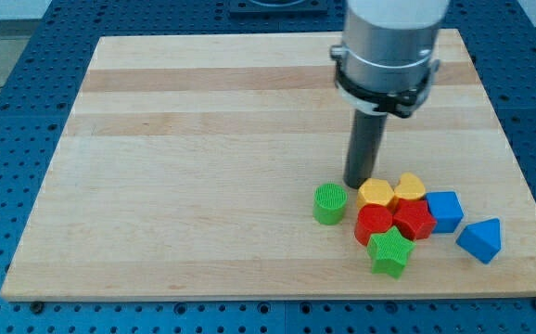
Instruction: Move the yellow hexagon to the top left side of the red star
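My tip, a bare rod holding nothing, touches the yellow hexagon directly upper-left of the red star.

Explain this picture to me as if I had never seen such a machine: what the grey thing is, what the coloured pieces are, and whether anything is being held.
There is one picture, from a single camera looking down at a slant onto a wooden board. The grey cylinder at the view's top is the end of a robot arm. It has no end effector that grasps; it ends in a dark rod, and my tip only slides and pushes. Nothing is held.

The blocks sit near the view's bottom right. The tip stands just at the upper left of the yellow hexagon, between it and the green cylinder. Beside the hexagon is a yellow heart. Below them lie a red cylinder, the red star and a green star. Further right are a blue cube and a blue triangle.
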Motion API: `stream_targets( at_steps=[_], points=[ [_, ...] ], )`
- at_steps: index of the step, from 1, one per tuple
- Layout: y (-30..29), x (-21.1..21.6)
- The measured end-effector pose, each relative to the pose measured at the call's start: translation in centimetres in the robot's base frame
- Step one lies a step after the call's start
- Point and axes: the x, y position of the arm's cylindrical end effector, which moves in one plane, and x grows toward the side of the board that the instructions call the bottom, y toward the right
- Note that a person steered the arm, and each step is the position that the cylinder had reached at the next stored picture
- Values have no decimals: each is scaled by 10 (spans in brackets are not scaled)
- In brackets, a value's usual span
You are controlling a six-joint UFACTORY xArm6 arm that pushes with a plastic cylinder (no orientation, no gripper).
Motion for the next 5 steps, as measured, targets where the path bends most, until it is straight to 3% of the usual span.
stream_targets(
  at_steps=[5],
  points=[
    [45, 31]
  ],
)
